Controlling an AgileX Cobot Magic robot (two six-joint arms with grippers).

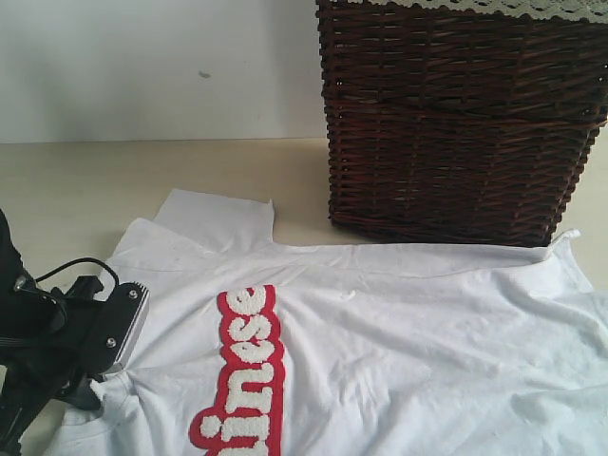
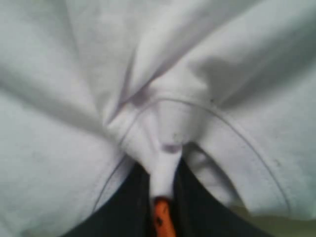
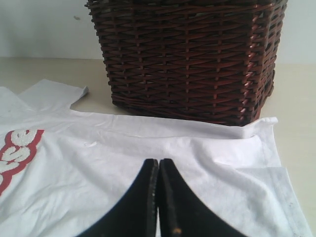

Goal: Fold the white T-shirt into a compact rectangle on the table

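While the white T-shirt point(image 1: 399, 332) lies spread on the desk point(image 1: 76, 180) before the wicker basket point(image 1: 456, 123), the left tool point(image 1: 112, 353) sits at its left-hand edge. Left wrist: the left tool point(image 2: 163, 197) pinches a bunched, stitched fold with the orange tag point(image 2: 162, 219). Right wrist: the right tool point(image 3: 158, 170), pressed together, hangs over the shirt.
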